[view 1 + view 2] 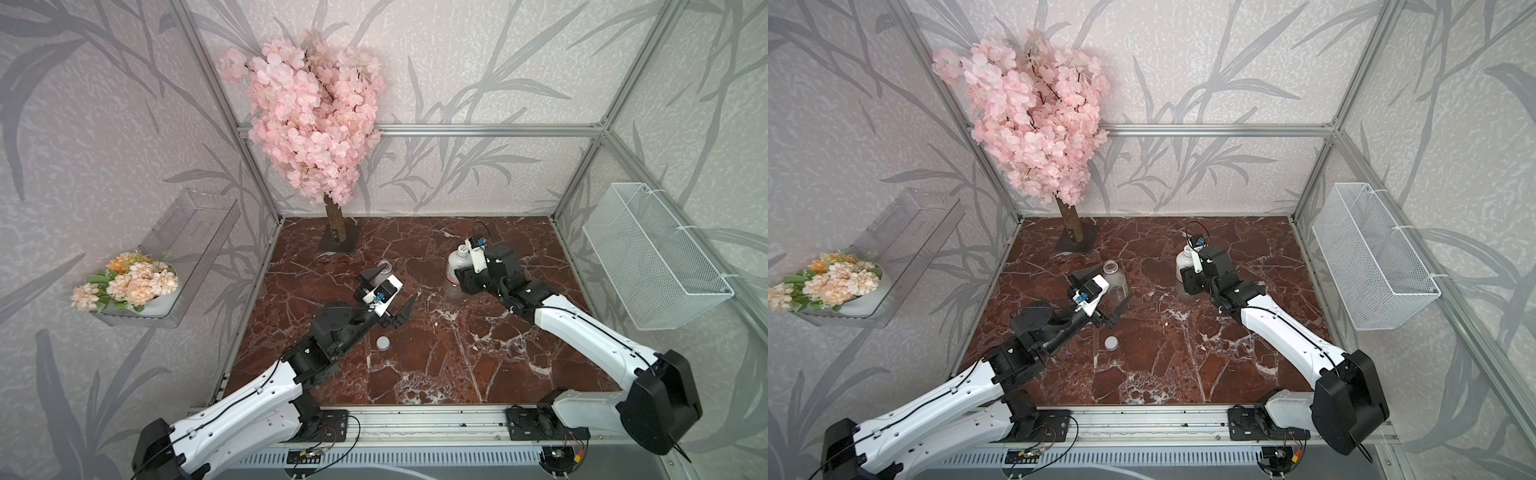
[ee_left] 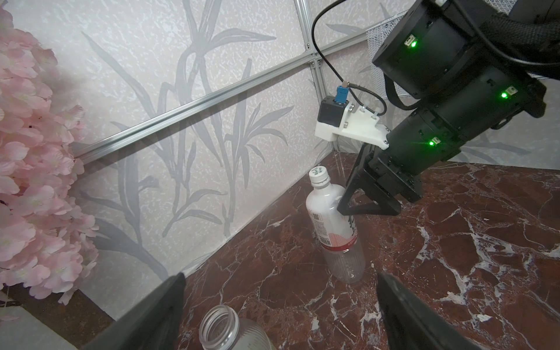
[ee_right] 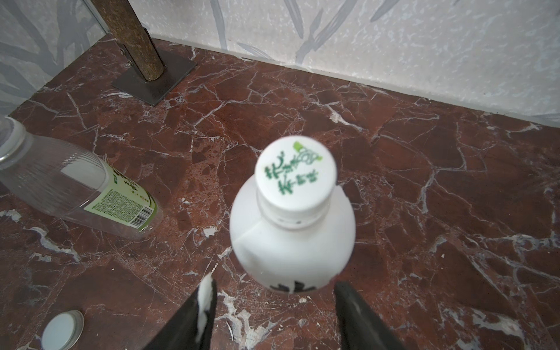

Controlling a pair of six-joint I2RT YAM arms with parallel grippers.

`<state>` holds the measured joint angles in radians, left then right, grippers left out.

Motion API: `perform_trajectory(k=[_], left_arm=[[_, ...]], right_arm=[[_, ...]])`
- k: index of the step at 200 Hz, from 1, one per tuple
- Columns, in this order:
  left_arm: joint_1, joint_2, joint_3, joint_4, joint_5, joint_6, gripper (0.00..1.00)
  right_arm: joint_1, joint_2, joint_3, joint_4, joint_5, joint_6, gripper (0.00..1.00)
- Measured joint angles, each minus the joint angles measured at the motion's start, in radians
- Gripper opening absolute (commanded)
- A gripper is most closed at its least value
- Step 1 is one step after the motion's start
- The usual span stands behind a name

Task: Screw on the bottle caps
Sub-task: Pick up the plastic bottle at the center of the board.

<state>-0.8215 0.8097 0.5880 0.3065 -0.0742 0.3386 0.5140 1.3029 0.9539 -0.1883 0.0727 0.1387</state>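
White-wrapped bottle (image 3: 291,242), printed cap (image 3: 295,178) on, stands between the parted jaws of the right gripper (image 3: 275,283); left gripper (image 2: 281,275) gapes above the uncapped clear bottle (image 2: 212,333); plain cap (image 1: 382,343) lies nearby.

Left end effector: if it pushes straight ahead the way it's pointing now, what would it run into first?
Probably the right gripper or the back wall; the uncapped clear bottle's open neck sits below the wide-open fingers of the left end effector, nearer one finger. The capped white bottle stands farther along; depth is hard to judge.
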Motion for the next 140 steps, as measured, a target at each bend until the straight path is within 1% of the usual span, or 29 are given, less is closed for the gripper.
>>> perform_trajectory(k=[82, 109, 140], left_arm=[[0.004, 0.004, 0.000, -0.001, -0.005, -0.006, 1.00], [0.042, 0.004, 0.000, -0.016, -0.026, -0.072, 1.00], [0.091, -0.014, -0.019, -0.036, -0.068, -0.154, 1.00]], right_arm=[[-0.001, -0.008, 0.000, -0.002, -0.003, 0.003, 0.68], [-0.001, -0.052, 0.000, -0.018, 0.001, 0.004, 0.70], [-0.001, -0.175, 0.000, -0.033, 0.037, 0.001, 0.73]])
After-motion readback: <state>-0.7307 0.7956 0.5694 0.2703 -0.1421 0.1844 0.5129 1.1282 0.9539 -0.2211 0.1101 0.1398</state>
